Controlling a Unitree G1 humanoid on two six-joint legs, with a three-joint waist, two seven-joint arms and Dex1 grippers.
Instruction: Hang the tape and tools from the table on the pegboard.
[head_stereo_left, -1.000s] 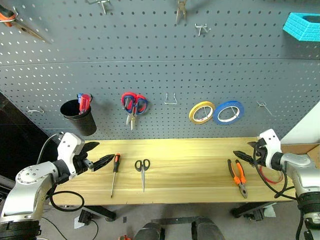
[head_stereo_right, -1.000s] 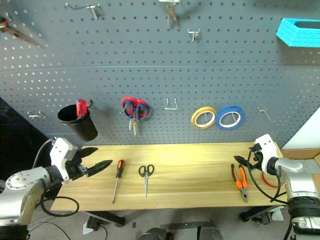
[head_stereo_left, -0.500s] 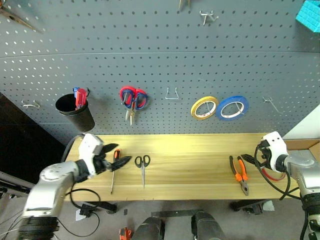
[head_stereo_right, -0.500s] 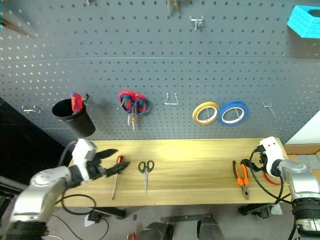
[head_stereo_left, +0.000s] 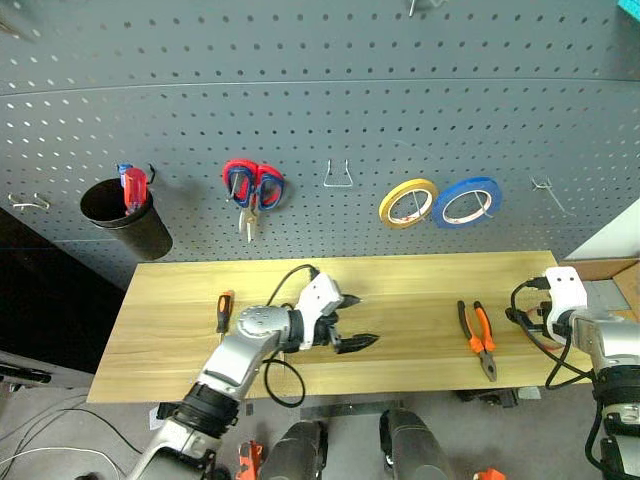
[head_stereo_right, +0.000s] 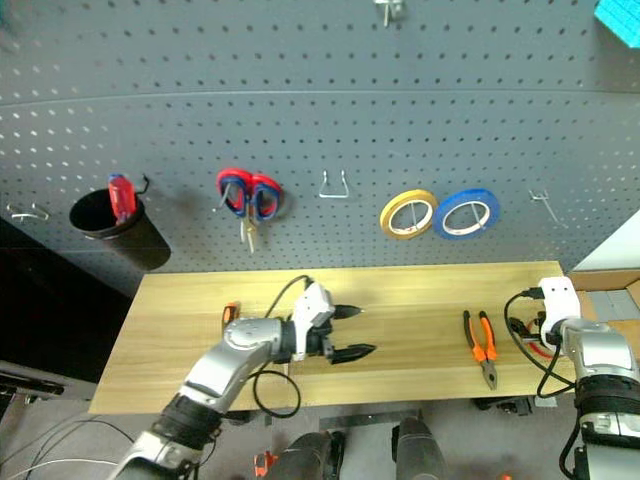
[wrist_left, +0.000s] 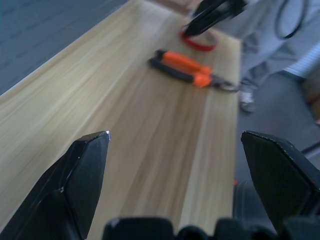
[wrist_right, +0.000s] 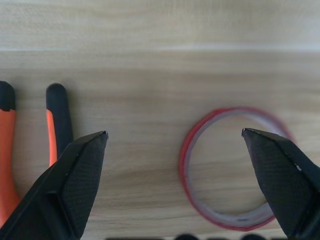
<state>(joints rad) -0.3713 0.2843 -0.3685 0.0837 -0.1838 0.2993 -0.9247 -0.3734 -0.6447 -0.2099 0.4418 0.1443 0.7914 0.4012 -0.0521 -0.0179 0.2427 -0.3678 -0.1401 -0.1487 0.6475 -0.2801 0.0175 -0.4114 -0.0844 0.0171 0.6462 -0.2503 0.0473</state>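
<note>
Take the pliers (head_stereo_left: 476, 336) as your landmark on the table (head_stereo_left: 420, 280): they lie flat toward its right end, jaws toward the front edge.

Left gripper (head_stereo_left: 358, 321): reached in over mid-table, well to the left of the pliers, pointing at them, fingers spread wide, holding nothing.

Right gripper (wrist_right: 180, 165): past the pliers at the table's right end, fingers spread wide, empty, aimed down at the wood.

Tape (wrist_right: 235, 167): red ring lying flat just to the right of the pliers' handles, apart from them, under the right gripper and not gripped.

Screwdriver (head_stereo_left: 223, 310): far left of the pliers, beyond the left arm; you see its handle only.

Pegboard (head_stereo_left: 330, 90): behind the table; yellow roll (head_stereo_left: 407, 203) and blue roll (head_stereo_left: 466, 201) hang above the pliers.
</note>
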